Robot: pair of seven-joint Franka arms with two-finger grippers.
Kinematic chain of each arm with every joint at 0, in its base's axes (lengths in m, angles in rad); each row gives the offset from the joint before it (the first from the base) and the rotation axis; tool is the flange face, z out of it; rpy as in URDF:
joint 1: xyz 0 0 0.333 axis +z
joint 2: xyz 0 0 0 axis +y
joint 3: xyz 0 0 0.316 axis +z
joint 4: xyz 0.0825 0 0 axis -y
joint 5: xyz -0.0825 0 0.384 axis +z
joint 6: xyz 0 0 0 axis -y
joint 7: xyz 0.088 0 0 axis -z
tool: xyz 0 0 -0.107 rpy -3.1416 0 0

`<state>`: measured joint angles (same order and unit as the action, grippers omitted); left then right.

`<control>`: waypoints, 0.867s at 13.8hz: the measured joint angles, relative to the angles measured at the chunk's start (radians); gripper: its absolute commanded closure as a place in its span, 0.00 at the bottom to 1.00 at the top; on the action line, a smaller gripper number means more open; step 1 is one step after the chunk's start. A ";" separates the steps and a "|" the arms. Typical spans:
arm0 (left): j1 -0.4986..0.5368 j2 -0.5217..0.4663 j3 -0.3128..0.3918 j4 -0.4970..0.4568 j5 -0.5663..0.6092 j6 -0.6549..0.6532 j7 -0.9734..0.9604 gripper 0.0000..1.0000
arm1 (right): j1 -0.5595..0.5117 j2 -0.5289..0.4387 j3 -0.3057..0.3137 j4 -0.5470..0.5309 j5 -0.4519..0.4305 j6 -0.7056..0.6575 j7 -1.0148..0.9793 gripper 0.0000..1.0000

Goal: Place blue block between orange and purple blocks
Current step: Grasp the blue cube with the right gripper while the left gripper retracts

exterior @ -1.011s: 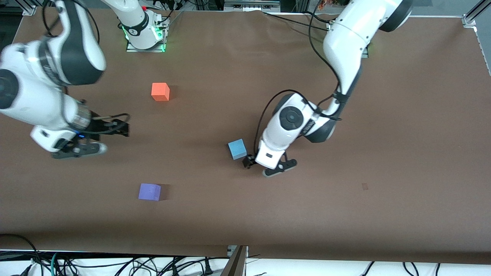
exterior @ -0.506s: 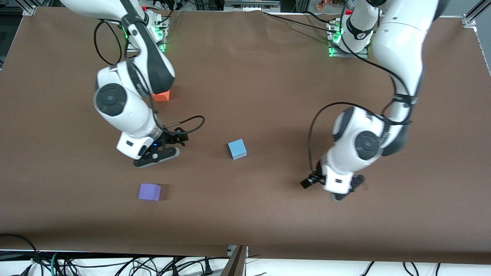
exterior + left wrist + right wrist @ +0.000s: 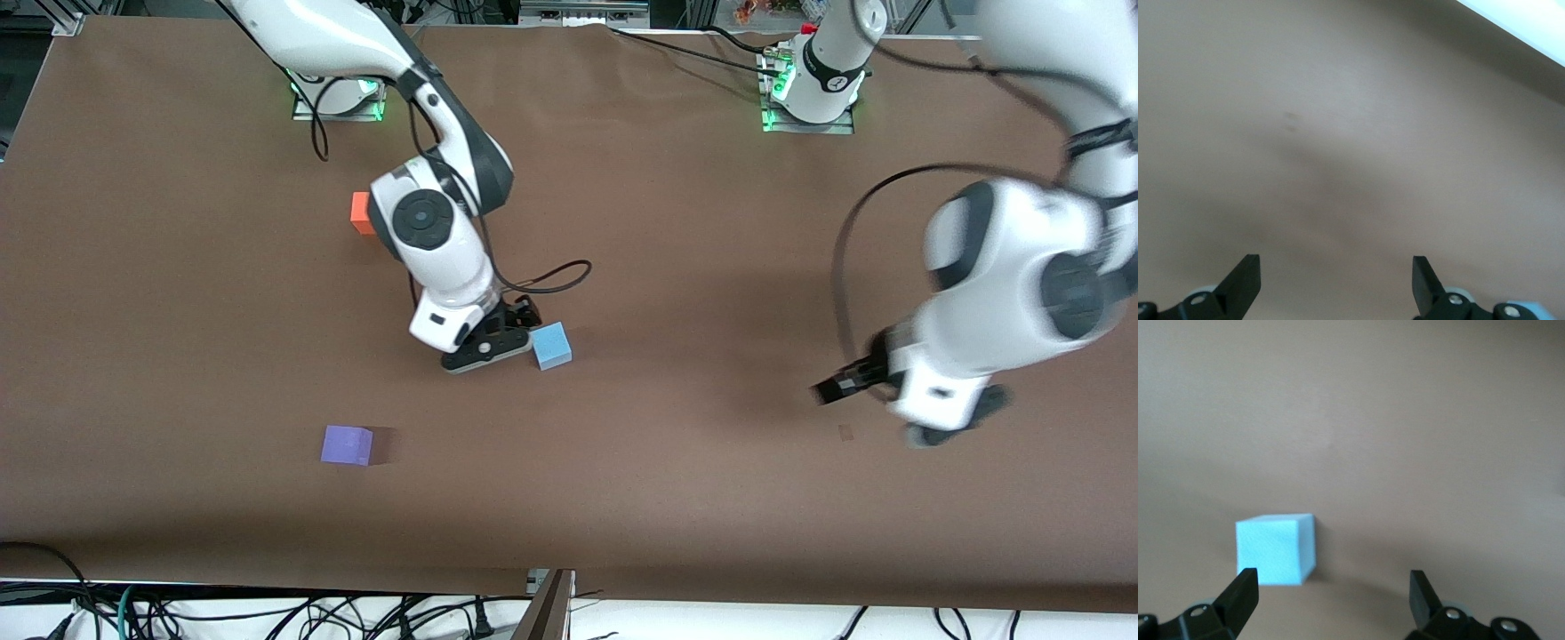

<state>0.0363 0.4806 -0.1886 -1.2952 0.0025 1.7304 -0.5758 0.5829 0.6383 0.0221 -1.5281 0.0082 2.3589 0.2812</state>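
The right pincer (image 3: 491, 342), fingers apart, hangs just beside the blue block (image 3: 551, 346), seemingly not touching; left pincer (image 3: 925, 411) spread, well away

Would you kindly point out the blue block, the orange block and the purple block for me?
blue block (image 3: 551, 345), front view, on its top face.
orange block (image 3: 360, 213), front view, on its visible side, partly hidden by the right arm.
purple block (image 3: 346, 444), front view, on its top face.
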 measured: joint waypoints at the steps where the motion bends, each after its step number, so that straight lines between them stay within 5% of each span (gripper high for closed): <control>1: 0.039 -0.048 0.000 0.001 0.000 -0.079 0.057 0.00 | 0.007 0.017 0.000 0.000 0.000 0.019 0.003 0.00; 6: 0.072 -0.318 -0.007 -0.069 0.042 -0.365 0.105 0.00 | 0.044 0.075 0.000 0.004 0.000 0.083 0.003 0.00; 9: 0.071 -0.481 -0.012 -0.300 0.072 -0.283 0.105 0.00 | 0.075 0.112 -0.001 0.005 0.000 0.125 0.005 0.00; 12: 0.075 -0.506 -0.008 -0.434 0.082 -0.170 0.123 0.00 | 0.096 0.141 -0.001 0.006 -0.001 0.158 0.043 0.00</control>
<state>0.1115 -0.0255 -0.1970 -1.7293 0.0849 1.5604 -0.4528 0.6787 0.7797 0.0209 -1.5223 0.0076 2.5171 0.3240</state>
